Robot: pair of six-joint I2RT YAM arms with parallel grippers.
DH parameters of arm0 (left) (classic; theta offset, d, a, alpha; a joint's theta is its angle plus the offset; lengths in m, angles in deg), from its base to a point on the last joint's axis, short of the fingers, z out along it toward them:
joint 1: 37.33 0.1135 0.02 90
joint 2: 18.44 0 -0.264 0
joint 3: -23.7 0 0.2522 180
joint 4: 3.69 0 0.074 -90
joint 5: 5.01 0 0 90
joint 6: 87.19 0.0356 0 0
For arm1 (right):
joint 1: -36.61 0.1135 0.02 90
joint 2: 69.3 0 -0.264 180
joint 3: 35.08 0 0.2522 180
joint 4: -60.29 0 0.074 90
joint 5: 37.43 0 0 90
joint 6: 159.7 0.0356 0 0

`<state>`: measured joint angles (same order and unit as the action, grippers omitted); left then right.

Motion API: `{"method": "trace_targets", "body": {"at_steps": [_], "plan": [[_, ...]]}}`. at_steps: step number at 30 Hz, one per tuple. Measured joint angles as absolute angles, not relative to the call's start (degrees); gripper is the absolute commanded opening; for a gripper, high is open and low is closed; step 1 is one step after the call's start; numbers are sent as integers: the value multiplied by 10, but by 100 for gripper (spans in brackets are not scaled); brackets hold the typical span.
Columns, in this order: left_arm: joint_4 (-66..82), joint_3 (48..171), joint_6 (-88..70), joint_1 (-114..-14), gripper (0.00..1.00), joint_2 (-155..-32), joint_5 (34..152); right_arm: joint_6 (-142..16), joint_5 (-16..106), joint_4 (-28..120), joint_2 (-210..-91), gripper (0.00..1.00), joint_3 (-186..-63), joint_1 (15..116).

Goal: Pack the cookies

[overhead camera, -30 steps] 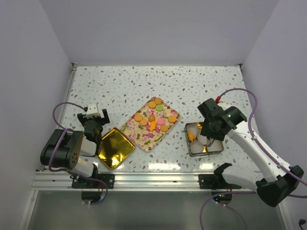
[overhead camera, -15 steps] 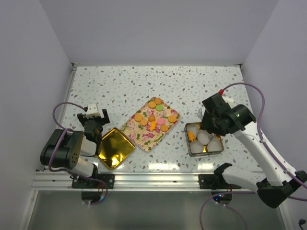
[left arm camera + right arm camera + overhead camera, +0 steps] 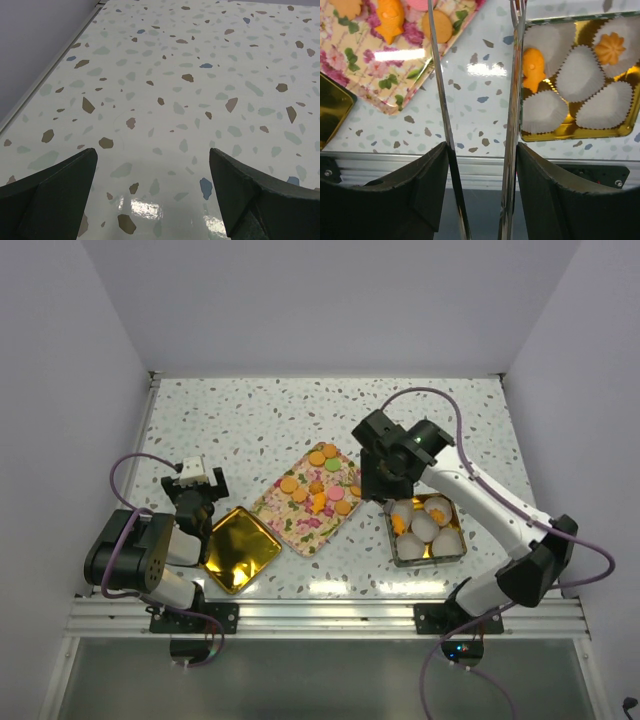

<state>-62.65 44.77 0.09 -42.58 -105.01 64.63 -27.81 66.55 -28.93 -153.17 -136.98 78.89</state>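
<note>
Several cookies [image 3: 322,457], mostly orange with one green and one pink, lie on a floral tray [image 3: 300,518]. In the right wrist view an orange round cookie [image 3: 436,26] and a fish-shaped one [image 3: 390,20] show on that tray [image 3: 355,65]. My right gripper [image 3: 482,150] is part open, holding metal tongs [image 3: 440,75], whose two blades stand apart over the gap between the tray and a gold tin [image 3: 572,132]. The tin holds white paper cups, with an orange cookie [image 3: 533,66] and a flower-shaped one [image 3: 611,48] in two of them. My left gripper [image 3: 152,160] is open over bare tabletop.
A gold lid [image 3: 240,548] lies at the front left, just right of my left gripper [image 3: 192,480]. The tin [image 3: 392,540] sits right of the tray, under my right arm [image 3: 400,455]. White walls close in the table on three sides.
My right arm has swung left from above the tin to the gap beside the tray, uncovering the tin. The left arm has not moved.
</note>
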Motion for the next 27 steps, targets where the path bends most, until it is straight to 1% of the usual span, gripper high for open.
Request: {"method": "trace_targets", "body": {"at_steps": [7,12,14,17,27], "plan": [[-627,448,1,-426,100,-1050,646,-291,648,-264,-1631,58,-1427,851],[-627,448,1,-426,100,-1050,646,-298,648,-249,-1678,56,-1437,864],[-627,448,1,-426,100,-1050,646,-300,650,-249,-1688,55,-1438,864],[-627,448,1,-426,100,-1050,646,-302,650,-249,-1699,51,-1441,864],[-627,448,1,-426,100,-1050,646,-303,650,-248,-1705,50,-1443,864]]}}
